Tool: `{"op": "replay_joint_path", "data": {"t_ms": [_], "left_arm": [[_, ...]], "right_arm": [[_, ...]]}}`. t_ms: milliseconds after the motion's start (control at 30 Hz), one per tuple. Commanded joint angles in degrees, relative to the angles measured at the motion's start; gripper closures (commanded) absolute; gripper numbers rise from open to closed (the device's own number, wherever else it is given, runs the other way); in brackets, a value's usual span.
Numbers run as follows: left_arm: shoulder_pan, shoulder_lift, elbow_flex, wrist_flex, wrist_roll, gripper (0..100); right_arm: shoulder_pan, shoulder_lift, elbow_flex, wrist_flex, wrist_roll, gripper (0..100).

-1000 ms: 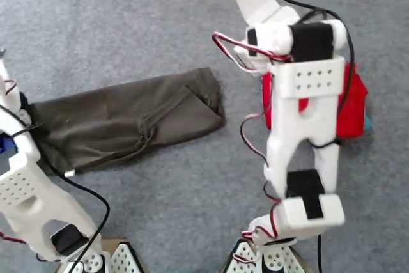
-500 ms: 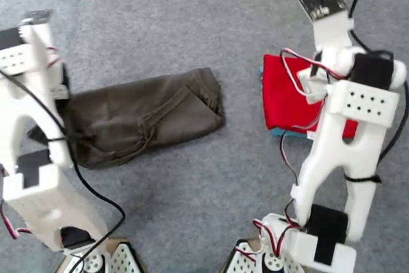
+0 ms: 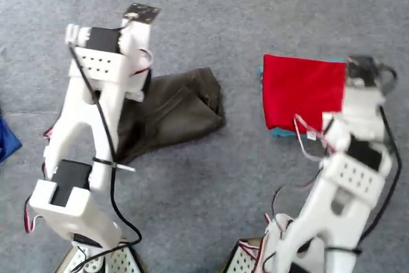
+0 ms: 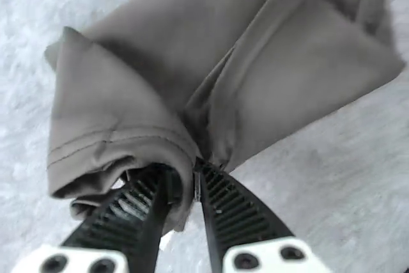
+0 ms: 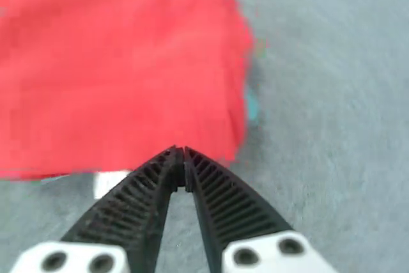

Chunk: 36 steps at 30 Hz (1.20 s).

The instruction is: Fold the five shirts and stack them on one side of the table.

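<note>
The left pincer is clamped on a bunched fold of the crumpled olive-brown fabric shirt, its two black ribbed fingers nearly together with a pinch of cloth between them; a hemmed edge curls over one finger, and the rest of the shirt spreads out ahead of the tips across the grey felt-covered worktop. The right pincer has its fingers pressed together on nothing, the tips poised at the near edge of the neatly folded red shirt, which lies just ahead of them on a teal cloth peeping out at one side
</note>
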Motion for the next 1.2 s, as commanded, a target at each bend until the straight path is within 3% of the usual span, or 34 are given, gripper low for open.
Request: {"op": "replay_joint_path", "data": {"t_ms": [0,233,533,767,1167], "left_arm": [[4.0,-3.0,-1.2,-3.8,1.8,97],[9.7,-2.8,-1.1,-9.6,3.7,97],[14.6,3.3,-1.5,-12.9,5.4,97],[14.6,13.8,-3.6,-18.9,5.5,97],[16.0,22.5,-15.0,-17.8,5.5,97]], "right_arm": [[2.3,-6.1,9.3,-7.5,-4.0,98.3],[2.3,-7.3,20.6,-16.0,-11.0,98.3],[1.9,-7.6,23.6,-16.4,-12.1,98.3],[1.9,-7.6,23.8,-16.4,-12.1,98.3],[1.9,-7.6,23.9,-16.3,-12.0,98.3]]}}
